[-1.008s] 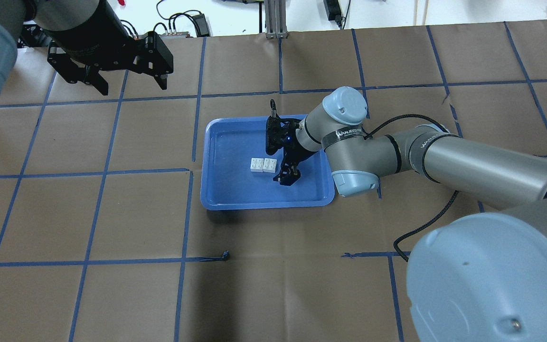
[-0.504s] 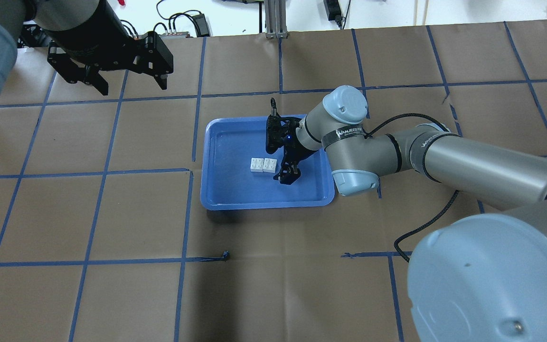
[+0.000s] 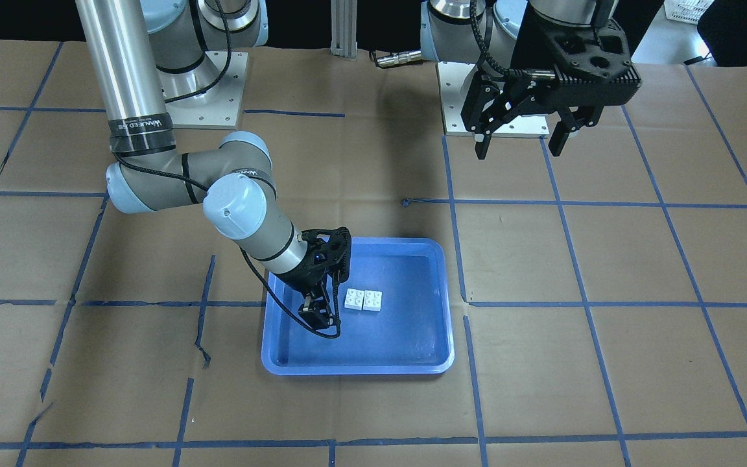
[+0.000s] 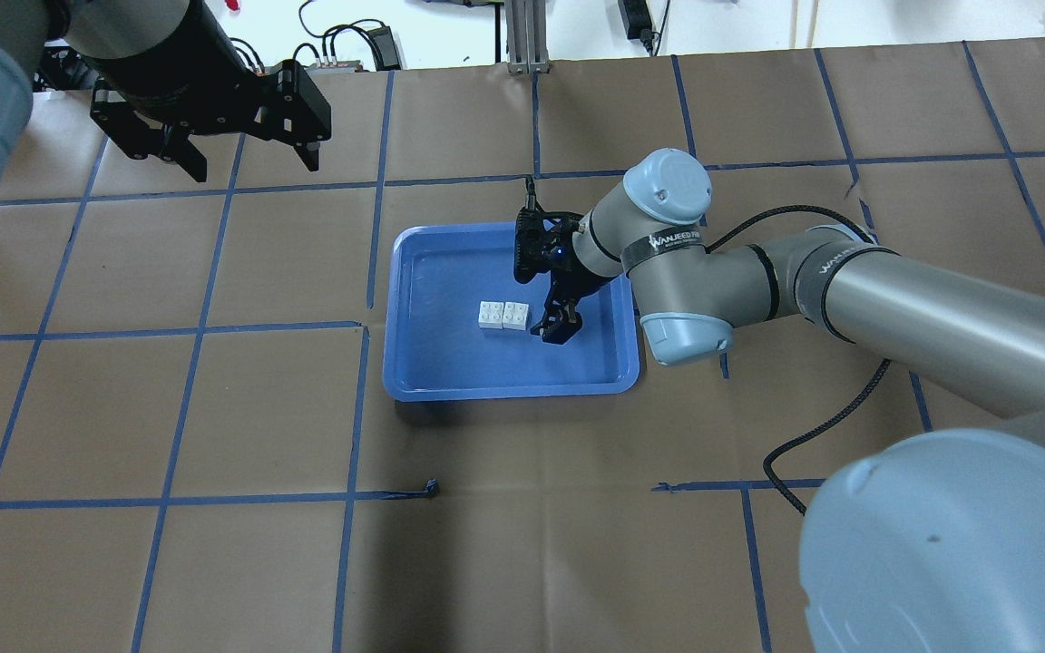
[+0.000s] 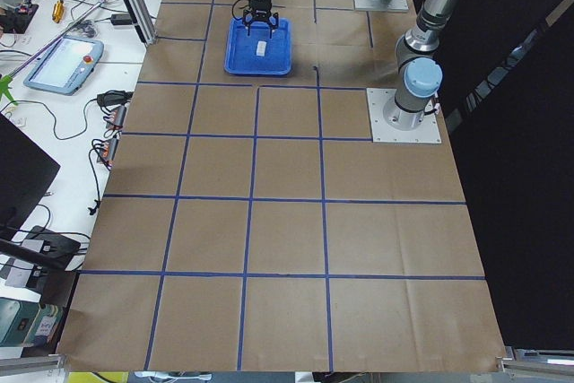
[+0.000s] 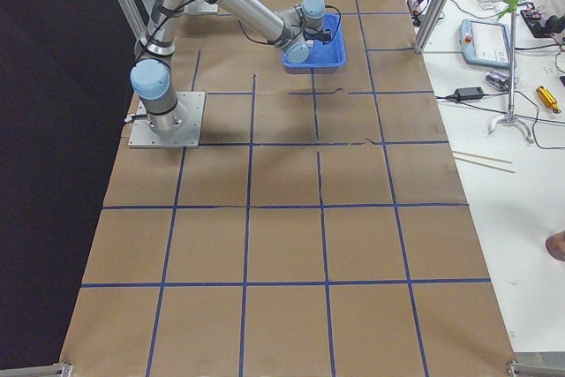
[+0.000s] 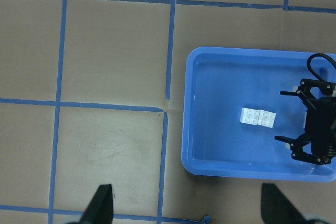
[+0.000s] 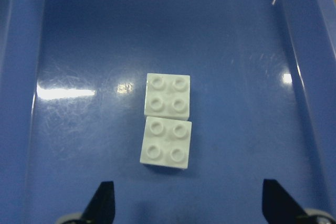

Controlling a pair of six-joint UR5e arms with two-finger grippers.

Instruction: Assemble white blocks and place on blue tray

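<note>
Blocks: two white blocks (image 4: 502,316), studs up, lie side by side and touching near the middle of the blue tray (image 4: 450,363) | Right gripper (image 4: 557,325): fingers spread apart, empty, just beside the blocks above the tray floor | Left gripper (image 4: 255,168): fingers apart, empty, well away over the paper-covered table (image 4: 214,408)

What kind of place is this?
Probably a robot lab: a left arm and right arm bolted onto a table with a blue tape grid, beside a bench with a control tablet and cables.
</note>
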